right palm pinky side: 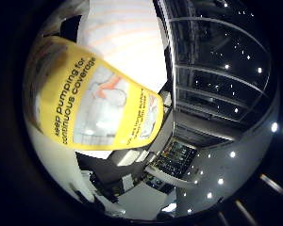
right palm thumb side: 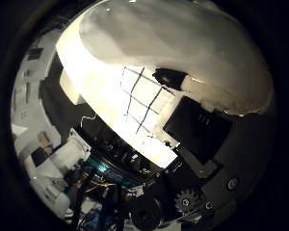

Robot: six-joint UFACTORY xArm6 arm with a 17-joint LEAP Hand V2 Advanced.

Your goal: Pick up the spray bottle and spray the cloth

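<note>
The spray bottle [right palm pinky side: 99,89], white with a yellow label, sits right up against the palm and fills much of both palm views. The hand [right palm thumb side: 192,144] has black and geared parts beside it. Can't tell whether the fingers are actually curled round it.

From my seat, the thumb-side palm camera is filled mostly by a large, rounded white plastic bottle body [right palm thumb side: 183,53], so it sits very close against the palm. Beyond it I see a pale cloth with a dark grid pattern [right palm thumb side: 142,103], brightly lit, lying farther out from the palm and partly hidden by the bottle. The black and white parts of the hand [right palm thumb side: 192,144], with a small gear wheel showing, reach in beside the bottle. I cannot tell how the fingers are set.
</note>
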